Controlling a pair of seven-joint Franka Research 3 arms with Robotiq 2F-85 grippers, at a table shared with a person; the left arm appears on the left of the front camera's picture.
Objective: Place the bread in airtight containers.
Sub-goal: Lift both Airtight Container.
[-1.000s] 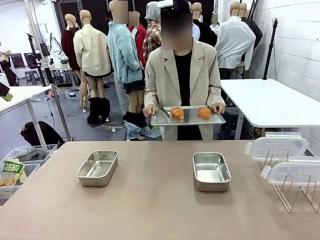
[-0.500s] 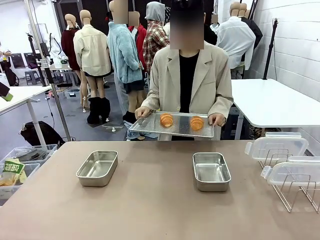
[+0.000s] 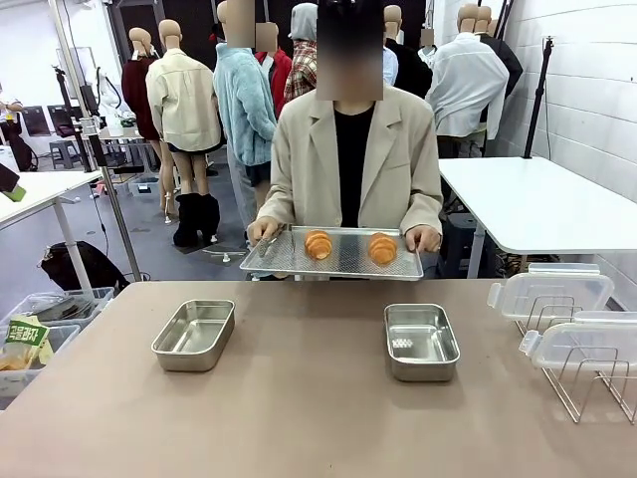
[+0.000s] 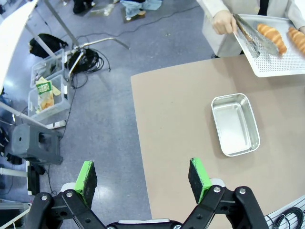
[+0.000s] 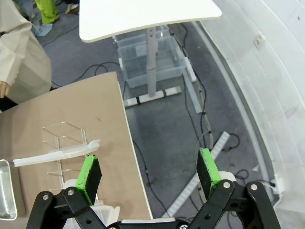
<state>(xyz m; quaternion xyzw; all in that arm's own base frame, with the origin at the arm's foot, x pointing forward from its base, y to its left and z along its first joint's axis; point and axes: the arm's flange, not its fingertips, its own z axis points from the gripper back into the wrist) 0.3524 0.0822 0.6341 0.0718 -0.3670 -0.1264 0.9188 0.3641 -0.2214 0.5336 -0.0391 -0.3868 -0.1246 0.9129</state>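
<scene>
Bread (image 3: 318, 244), side by side, crosswise on tray (image 3: 277, 259)

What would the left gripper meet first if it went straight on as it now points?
Likely the bare table near its edge, beside the empty pan; the left gripper straddles that edge, so depth is unclear.

Brown table (image 3: 299, 413) bearing a left pan (image 3: 194, 336), a right pan (image 3: 421, 342) and a wire rack (image 3: 587, 383).
The two rectangular steel pans sit upright and open-topped in a row across the table's middle band, well apart, the left pan turned slightly askew. The wire rack stands at the table's right edge, near the right pan, with two clear lids (image 3: 550, 293) propped in it.
</scene>
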